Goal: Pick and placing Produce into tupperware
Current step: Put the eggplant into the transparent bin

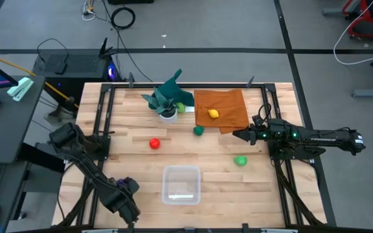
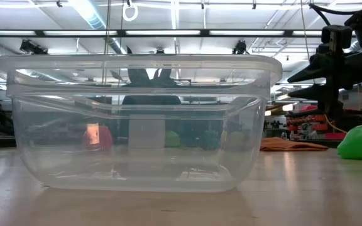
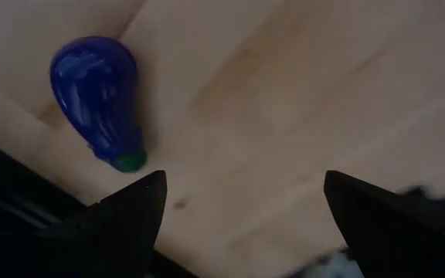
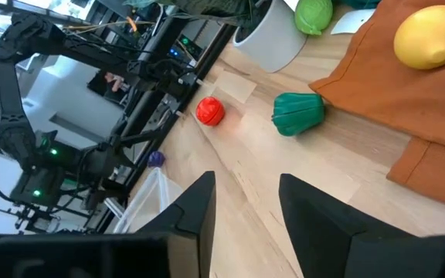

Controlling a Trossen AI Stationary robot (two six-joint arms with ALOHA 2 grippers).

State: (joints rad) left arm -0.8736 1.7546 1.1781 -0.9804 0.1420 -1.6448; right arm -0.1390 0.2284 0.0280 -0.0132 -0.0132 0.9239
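Hovering low over the near-left corner of the counter, the left gripper is holding its jaws wide and empty, with the purple eggplant lying just beside one finger, outside the gap. The tupperware is sitting empty near the front edge, between the two arms. The right gripper is hanging above the counter just beside the orange-brown cloth, its jaws parted narrowly around nothing. The yellow piece is resting on that cloth, the dark green piece just off its corner, the red piece left of centre, and the light green piece near the right arm.

Judged as a pick being lined up: the left jaws are needing to shift sideways until the eggplant is lying between them, gripping across its narrow body rather than along its length.

Only the left wrist view is showing the eggplant clearly; in the high view the arm is covering it. The high and low views are both confirming that the tupperware is holding nothing.
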